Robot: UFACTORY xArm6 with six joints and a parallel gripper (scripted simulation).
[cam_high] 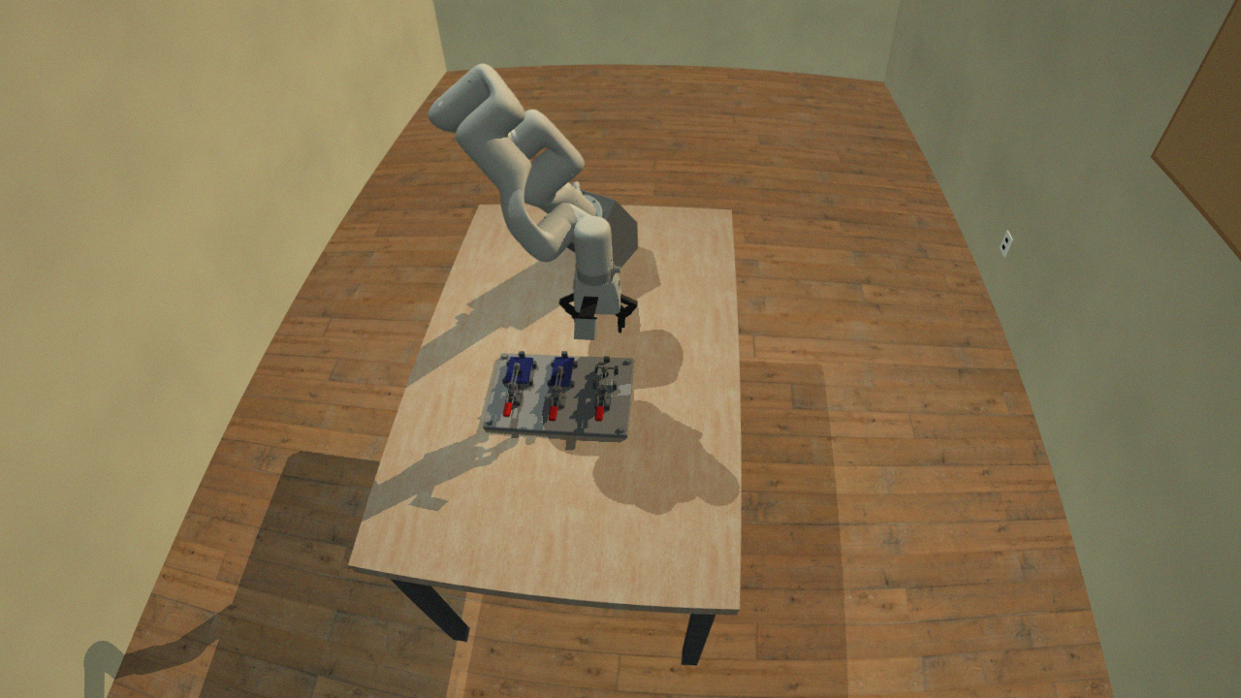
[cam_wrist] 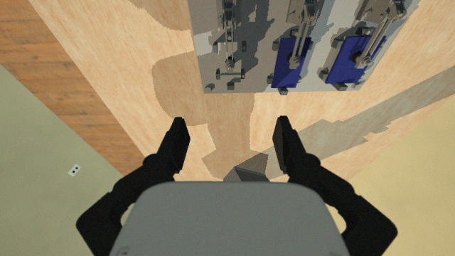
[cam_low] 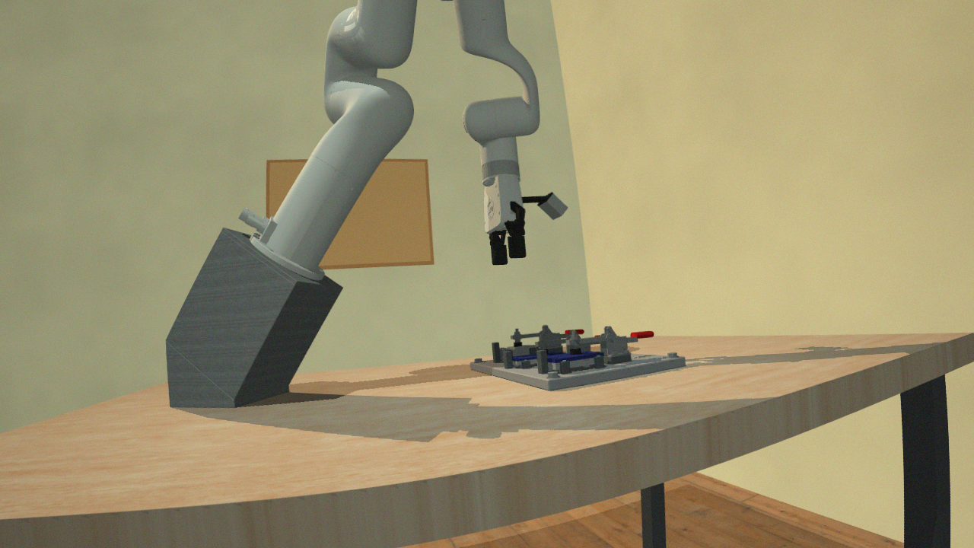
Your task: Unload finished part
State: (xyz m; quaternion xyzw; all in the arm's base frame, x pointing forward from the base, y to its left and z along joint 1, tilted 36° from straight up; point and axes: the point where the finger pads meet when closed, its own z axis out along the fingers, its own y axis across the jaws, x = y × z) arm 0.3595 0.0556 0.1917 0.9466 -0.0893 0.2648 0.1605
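Note:
A grey fixture plate [cam_high: 563,392] lies on the table with three nests, each under a toggle clamp with a red handle. Two blue blanks [cam_wrist: 291,62] [cam_wrist: 348,60] sit in the middle and one outer nest. The grey finished part [cam_wrist: 229,55] sits in the other outer nest [cam_high: 604,382], in shadow; its slot is hard to make out. My gripper [cam_wrist: 230,127] [cam_low: 507,255] [cam_high: 596,325] is open and empty. It hangs high above the table, on the arm-base side of the fixture, nearest the grey part's nest.
The arm's grey wedge base [cam_low: 245,326] stands at the far end of the table. The table's edges lie well away from the fixture on all sides. A small camera bracket [cam_low: 552,202] sticks out beside the gripper.

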